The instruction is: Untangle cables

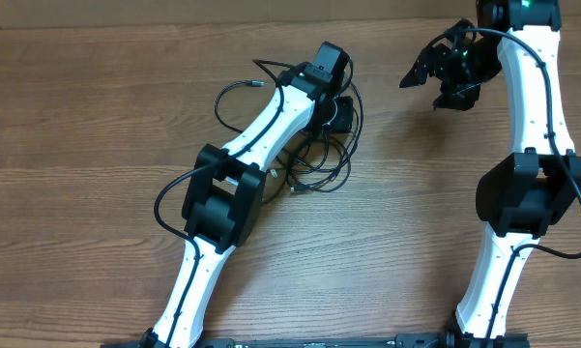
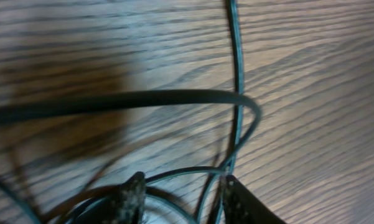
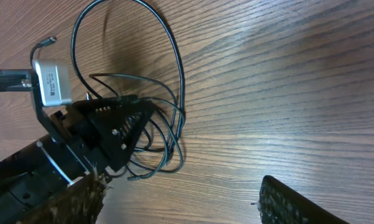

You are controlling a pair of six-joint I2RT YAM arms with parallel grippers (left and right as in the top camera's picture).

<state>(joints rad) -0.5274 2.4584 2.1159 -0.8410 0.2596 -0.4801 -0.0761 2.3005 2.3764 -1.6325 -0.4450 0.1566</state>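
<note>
The brown wood-grain table (image 1: pixel 77 116) carries everything. The white-and-black left arm (image 1: pixel 261 135) lies across the tangle of thin black cables (image 1: pixel 324 169) at mid-table (partly hiding it). The left gripper (image 2: pixel 180 202) has its fingers apart, straddling several strands; clamping them together would likely tighten the knot. The right gripper (image 3: pixel 183 202), wide open and empty, sits well apart, so a lone pull may drag the whole bundle, small silver-tipped plug (image 3: pixel 50 41) included.

Wood-grain table (image 1: pixel 406 193), brown, matte. Thin black cables (image 1: pixel 321 172) lying on it in loose tangled loops, nearer far edge, left of centre. One loop arcs out leftward. Possibly small plug end (image 1: pixel 295 186) at tangle's near side.
</note>
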